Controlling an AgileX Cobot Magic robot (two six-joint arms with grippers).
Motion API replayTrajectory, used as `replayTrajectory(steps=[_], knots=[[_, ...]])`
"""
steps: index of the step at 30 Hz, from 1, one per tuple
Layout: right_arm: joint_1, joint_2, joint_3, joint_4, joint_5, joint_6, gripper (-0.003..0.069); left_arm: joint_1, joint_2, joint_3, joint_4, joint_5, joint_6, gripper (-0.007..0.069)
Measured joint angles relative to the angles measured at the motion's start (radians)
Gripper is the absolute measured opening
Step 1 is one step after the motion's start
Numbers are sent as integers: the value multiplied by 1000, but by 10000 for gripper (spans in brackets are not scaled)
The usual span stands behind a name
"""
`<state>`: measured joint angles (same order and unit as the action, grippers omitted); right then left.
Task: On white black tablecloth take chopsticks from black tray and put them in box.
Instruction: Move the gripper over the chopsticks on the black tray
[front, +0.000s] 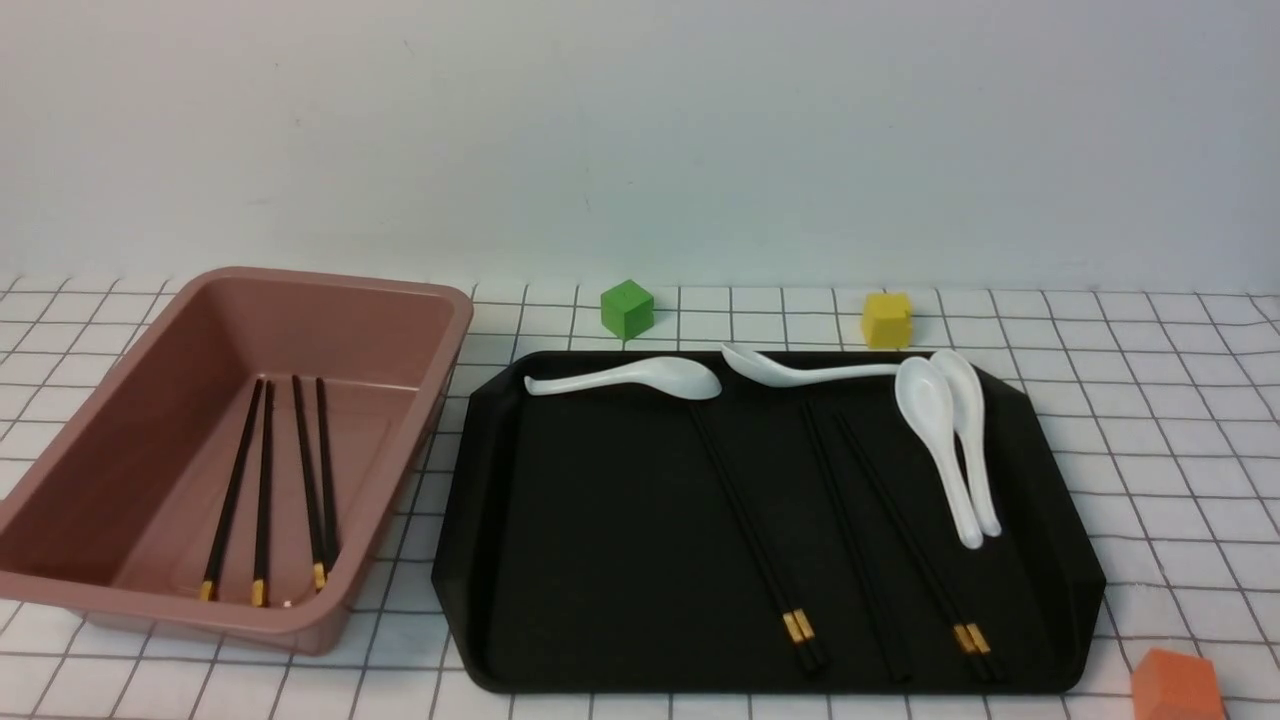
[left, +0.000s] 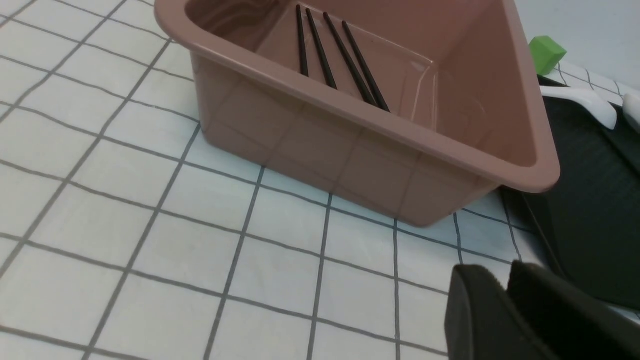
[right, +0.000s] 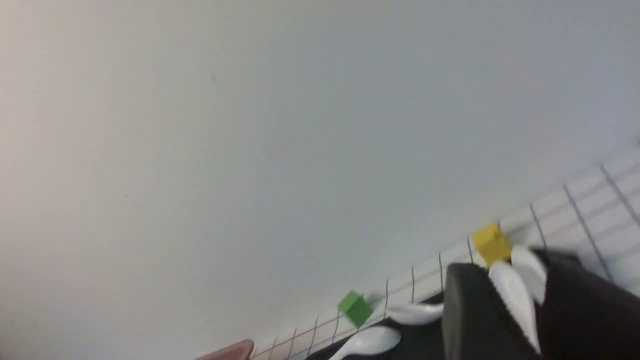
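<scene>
Several black chopsticks with gold bands (front: 752, 532) lie lengthwise on the black tray (front: 600, 540), right of its middle, on the checked tablecloth (front: 1150, 400). Several more chopsticks (front: 262, 480) lie inside the pink-brown box (front: 330, 284) to the tray's left; they also show in the left wrist view (left: 345, 65). Neither arm shows in the front view. My left gripper (left: 505, 272) is slightly open and empty, low over the cloth near the box's (left: 350, 145) near corner and the tray (left: 590, 200). My right gripper (right: 512, 265) is open and empty, short of the tray (right: 425, 345), pointing towards its far side.
White spoons lie along the tray's far edge (front: 640, 378) and right side (front: 945, 440), close to the chopsticks. A green cube (front: 627, 308) and a yellow cube (front: 887, 319) stand behind the tray. An orange cube (front: 1178, 685) sits at the front right. A wall stands behind the table.
</scene>
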<state>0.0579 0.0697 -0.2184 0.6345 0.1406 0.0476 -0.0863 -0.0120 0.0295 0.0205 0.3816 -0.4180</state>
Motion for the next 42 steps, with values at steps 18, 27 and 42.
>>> replayTrajectory(steps=[18, 27, 42], knots=[[79, 1119, -465, 90, 717, -516, 24, 0, 0, 0, 0, 0, 0, 125], [358, 1458, -754, -86, 617, -378, 80, 0, 0, 0, 0, 0, 0, 132], [515, 1920, -1147, -679, 616, 154, 366, 0, 0, 0, 0, 0, 0, 148]])
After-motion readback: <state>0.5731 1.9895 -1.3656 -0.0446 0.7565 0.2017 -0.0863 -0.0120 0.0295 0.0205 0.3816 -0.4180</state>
